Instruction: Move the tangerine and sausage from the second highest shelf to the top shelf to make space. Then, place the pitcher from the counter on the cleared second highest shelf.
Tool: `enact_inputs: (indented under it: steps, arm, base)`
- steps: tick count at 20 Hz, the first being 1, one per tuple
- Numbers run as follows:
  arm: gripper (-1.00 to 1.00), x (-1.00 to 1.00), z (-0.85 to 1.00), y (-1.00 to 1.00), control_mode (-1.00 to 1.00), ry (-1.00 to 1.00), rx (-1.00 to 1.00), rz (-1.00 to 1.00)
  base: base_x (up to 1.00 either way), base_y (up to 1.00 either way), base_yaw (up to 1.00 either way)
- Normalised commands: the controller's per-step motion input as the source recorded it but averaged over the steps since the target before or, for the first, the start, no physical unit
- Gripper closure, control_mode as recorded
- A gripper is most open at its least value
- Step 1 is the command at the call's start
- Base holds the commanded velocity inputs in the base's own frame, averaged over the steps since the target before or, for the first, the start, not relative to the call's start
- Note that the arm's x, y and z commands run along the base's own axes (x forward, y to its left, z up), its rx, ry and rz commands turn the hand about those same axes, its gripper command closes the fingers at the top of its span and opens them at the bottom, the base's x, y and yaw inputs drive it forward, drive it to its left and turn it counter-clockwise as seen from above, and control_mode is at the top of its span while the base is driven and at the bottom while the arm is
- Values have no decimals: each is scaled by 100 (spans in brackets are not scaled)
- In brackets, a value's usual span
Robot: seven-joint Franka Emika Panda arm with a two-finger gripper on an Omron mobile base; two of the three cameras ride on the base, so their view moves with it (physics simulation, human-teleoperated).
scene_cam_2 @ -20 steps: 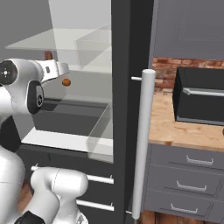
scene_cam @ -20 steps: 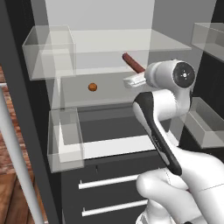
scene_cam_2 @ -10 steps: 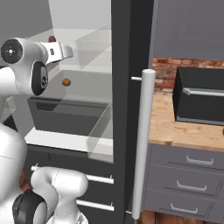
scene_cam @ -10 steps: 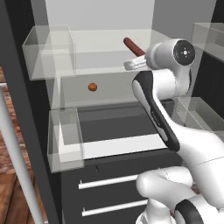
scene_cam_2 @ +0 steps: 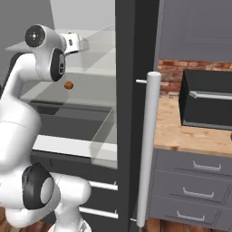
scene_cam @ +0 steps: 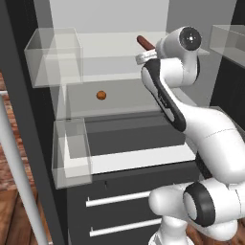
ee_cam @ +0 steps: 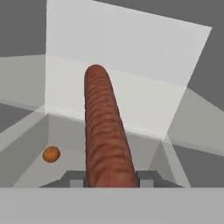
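1. The end effector (ee_cam: 109, 178) is clamped on the sausage (ee_cam: 105, 131). In the hand view its two dark tips sit on either side of the near end.
2. The sausage pokes straight out in front of the end effector. In the left base view it (scene_cam: 144, 42) is up high, at the level of the top shelf (scene_cam: 110, 48), tilted, with its far end pointing up and to the left.
3. I cannot tell if the sausage touches the top shelf or hangs just above it.
4. The tangerine (scene_cam: 101, 95) sits on the second highest shelf (scene_cam: 124, 98), below the sausage and off to the left. It is well apart from the end effector.
5. In the hand view the tangerine (ee_cam: 51, 154) shows low on the left.
6. The white arm (scene_cam: 167, 95) reaches up into the open fridge (scene_cam: 43, 14).
7. In the right base view a long silver door handle (scene_cam_2: 147, 149) stands upright.
8. To the right of it is the wooden surface (scene_cam_2: 181, 136) with a black microwave (scene_cam_2: 208, 104) on it.
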Motion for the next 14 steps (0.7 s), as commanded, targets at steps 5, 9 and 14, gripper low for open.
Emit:
enact_inputs:
  steps: [5, 9, 14]
  arm:
    - [100, 100, 0, -13, -100, 11, 0, -4]
    - [100, 98, 0, -1, -100, 8, 0, -2]
    - [100, 100, -15, 0, -100, 5, 0, -2]
  base:
    - [0, 0, 0]
    - [0, 0, 0]
    - [0, 0, 0]
